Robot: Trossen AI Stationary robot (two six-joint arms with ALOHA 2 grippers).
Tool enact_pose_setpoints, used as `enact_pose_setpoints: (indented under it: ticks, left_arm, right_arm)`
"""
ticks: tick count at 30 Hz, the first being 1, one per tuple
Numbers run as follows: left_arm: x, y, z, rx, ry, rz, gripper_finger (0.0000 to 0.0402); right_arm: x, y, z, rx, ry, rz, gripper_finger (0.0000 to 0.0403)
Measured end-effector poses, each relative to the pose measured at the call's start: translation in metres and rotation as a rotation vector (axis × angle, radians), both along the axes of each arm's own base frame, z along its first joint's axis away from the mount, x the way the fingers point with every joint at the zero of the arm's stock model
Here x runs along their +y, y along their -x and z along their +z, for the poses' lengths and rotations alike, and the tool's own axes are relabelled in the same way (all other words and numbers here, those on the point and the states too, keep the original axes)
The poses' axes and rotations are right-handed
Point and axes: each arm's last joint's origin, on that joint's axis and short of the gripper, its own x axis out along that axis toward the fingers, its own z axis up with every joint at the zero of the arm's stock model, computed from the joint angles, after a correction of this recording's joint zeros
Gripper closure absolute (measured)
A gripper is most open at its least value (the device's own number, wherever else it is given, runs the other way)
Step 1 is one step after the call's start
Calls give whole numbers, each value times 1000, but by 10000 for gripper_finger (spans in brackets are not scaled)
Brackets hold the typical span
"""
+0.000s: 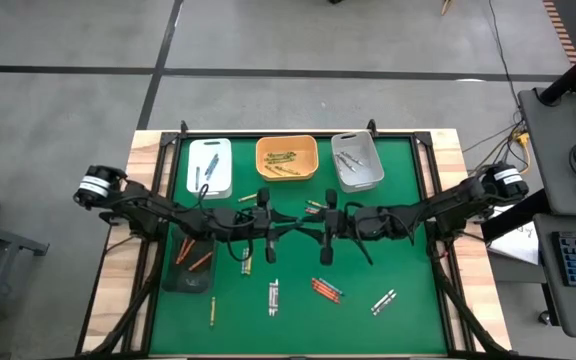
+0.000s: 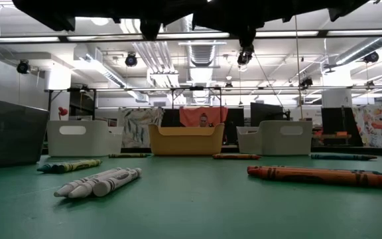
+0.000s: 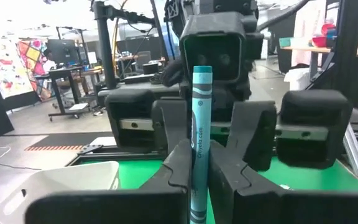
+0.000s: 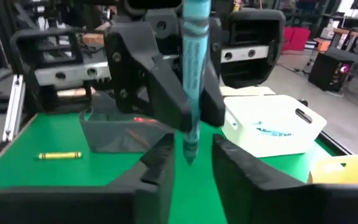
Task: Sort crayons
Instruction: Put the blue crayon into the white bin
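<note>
Crayons (image 1: 325,289) lie scattered on my counter (image 1: 408,240); from overhead I can't see it, but wrist views show my left tool (image 3: 197,168) pinching a teal crayon (image 3: 201,134) upright mid-counter — right tool (image 4: 188,158) open around its tip.

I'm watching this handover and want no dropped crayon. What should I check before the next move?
1. Left hand shut on the blue crayon: ok.
2. Right hand open: ok.
3. Crayon's tip between the right hand's fingers: ok.
4. Right fingers far enough up the crayon for a firm grip: cannot tell.
5. White tray, which holds blue crayons, has room: ok.
</note>
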Motion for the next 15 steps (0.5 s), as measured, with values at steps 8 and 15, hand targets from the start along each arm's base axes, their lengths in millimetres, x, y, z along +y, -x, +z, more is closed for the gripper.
enact_pose_setpoints:
  ticks: [8,15]
  left_arm:
    - [26,29,15,223,-37,356,397]
    - [94,82,12,504,128,750,398]
  right_arm:
    - [-7,4,26,70,22,-141,245]
    - [-7,-1,47,151,55,-200,246]
